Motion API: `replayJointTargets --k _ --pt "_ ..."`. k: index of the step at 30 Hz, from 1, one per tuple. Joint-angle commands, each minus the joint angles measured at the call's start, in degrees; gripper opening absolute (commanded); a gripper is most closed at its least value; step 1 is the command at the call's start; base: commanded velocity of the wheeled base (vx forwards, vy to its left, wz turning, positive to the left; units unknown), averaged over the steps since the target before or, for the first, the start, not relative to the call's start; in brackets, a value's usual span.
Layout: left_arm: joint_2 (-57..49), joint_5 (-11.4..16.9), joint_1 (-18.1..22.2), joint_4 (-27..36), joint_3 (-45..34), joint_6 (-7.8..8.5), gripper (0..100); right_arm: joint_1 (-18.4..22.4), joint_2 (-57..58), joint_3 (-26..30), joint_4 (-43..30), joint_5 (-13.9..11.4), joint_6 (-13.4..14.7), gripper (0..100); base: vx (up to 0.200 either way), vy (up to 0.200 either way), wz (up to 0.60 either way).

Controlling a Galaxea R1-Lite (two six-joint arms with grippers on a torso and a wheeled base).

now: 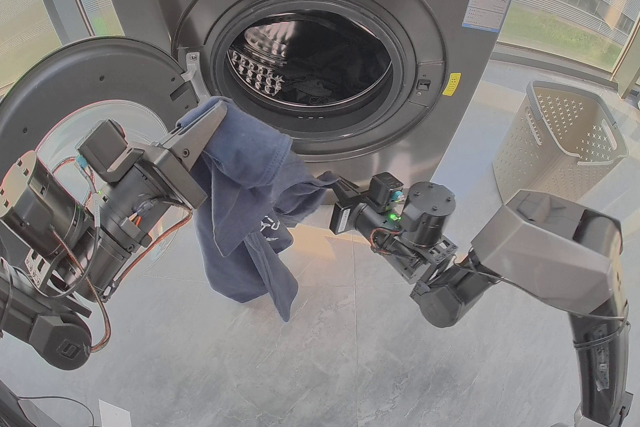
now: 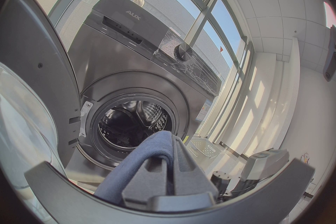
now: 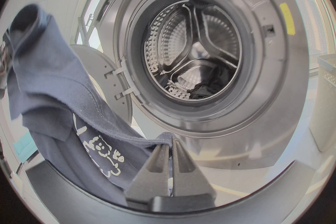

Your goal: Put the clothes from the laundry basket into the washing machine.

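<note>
One washing machine, upper centre of the frame, with its one door swung open at left. One laundry basket stands on the floor at right, beside the machine. There are two garments. One dark garment lies inside the drum. One blue shirt hangs in the air at centre-left, in front of the opening and below it. Two pincers, both clamped on the blue shirt. The left pincer pinches its top edge and the right pincer nips a fold at its right side. The shirt's long axis runs roughly vertical, top at the left pincer, loose end drooping toward the floor without touching it. One corner is stretched rightward to the right pincer.
</note>
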State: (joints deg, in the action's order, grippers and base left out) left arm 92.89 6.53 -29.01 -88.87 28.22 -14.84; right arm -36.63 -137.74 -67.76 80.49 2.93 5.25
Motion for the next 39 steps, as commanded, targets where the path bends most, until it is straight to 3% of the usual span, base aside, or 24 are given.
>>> replayJointTargets --k 1,5,10,18,28,33,34,39 --pt "-0.08 0.06 0.54 0.01 0.43 -0.11 0 1.12 12.23 10.19 1.6 -0.11 1.16 0 0.0 0.0 0.0" --pt "-1.49 0.23 0.54 0.1 1.05 -0.28 0 1.39 19.88 17.75 2.65 0.33 1.51 0 0.0 0.0 0.0" --pt "-2.1 0.58 2.73 0.01 3.86 -2.04 0 2.97 27.0 20.21 2.47 0.24 2.66 0 0.0 0.0 0.0" --pt "-1.93 1.29 4.76 0.1 2.1 -1.78 0 4.29 37.11 25.22 4.5 -0.11 5.82 0 0.0 0.0 0.0" --pt "2.82 1.73 3.96 0.01 -5.37 -1.07 0 2.97 39.66 24.78 4.06 0.41 6.08 0 0.0 0.0 0.0" --pt "8.01 1.46 1.24 -0.08 -8.01 -0.81 0 1.04 39.39 24.86 4.14 0.5 6.17 0 0.0 0.0 0.0" --pt "8.01 1.46 1.24 -0.08 -8.01 -0.81 100 1.04 39.39 24.86 4.14 0.5 6.17 0 0.0 0.0 0.0" --pt "15.65 1.55 -0.43 -0.16 -7.13 -1.16 100 -0.46 37.11 24.86 4.32 0.59 6.96 0 0.0 0.0 0.0"
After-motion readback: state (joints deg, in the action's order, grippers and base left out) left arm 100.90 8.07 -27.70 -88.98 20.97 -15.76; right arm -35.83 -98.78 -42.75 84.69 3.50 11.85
